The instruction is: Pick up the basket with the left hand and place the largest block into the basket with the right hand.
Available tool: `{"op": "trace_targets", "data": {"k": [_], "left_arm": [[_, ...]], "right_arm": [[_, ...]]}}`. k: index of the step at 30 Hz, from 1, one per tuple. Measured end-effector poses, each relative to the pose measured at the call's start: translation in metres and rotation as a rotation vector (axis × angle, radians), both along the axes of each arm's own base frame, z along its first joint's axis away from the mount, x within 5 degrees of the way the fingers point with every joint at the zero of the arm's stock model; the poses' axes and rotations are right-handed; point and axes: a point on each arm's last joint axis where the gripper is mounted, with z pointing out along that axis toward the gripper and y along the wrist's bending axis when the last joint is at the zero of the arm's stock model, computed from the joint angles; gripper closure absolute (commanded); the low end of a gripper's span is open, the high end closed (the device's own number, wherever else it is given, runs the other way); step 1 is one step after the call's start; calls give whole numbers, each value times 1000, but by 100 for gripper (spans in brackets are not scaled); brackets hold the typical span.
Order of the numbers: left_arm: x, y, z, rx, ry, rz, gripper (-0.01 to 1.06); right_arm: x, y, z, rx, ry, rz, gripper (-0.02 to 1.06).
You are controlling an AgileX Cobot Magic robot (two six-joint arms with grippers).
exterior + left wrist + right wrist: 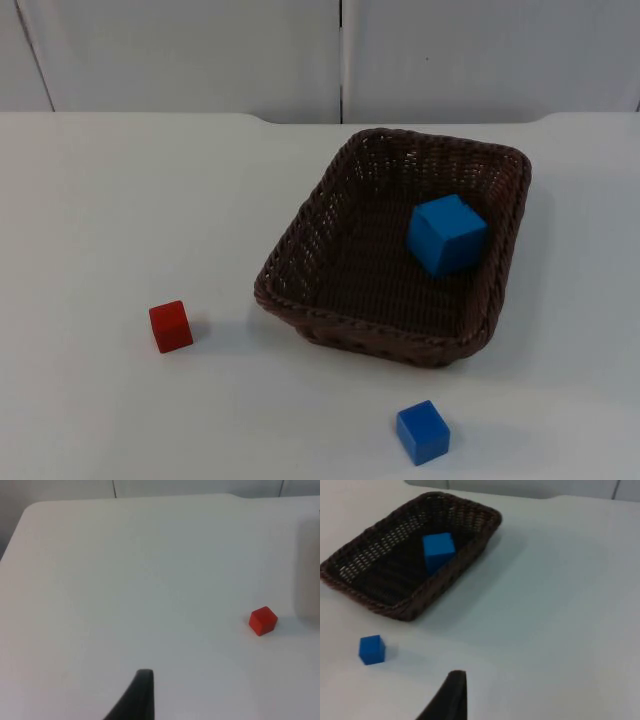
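Top view, large blue block (446, 234) inside basket (300, 262), well apart from both claws, whose spread can't be told

Small red block (262, 621) on the white table (125, 580) — black fingertip (140, 695) well apart.

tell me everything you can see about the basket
The basket is a dark brown, rectangular tray of woven wicker-like strands, with low walls that flare outward to a thicker braided rim. It sits flat on the white table, turned at an angle to the table's edge, open side up. Inside it, toward the far right corner, rests the large blue block, tilted slightly against the weave. No end effector touches it. The small blue block and the red block lie apart from it on the table.
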Motion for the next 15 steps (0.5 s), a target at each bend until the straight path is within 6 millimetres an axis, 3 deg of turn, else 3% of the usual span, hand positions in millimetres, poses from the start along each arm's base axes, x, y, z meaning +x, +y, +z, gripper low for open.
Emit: {"op": "trace_targets", "data": {"k": [15], "left_arm": [[0,0,0,0,0,0,0]], "right_arm": [[0,1,0,0,0,-136,-1]]}}
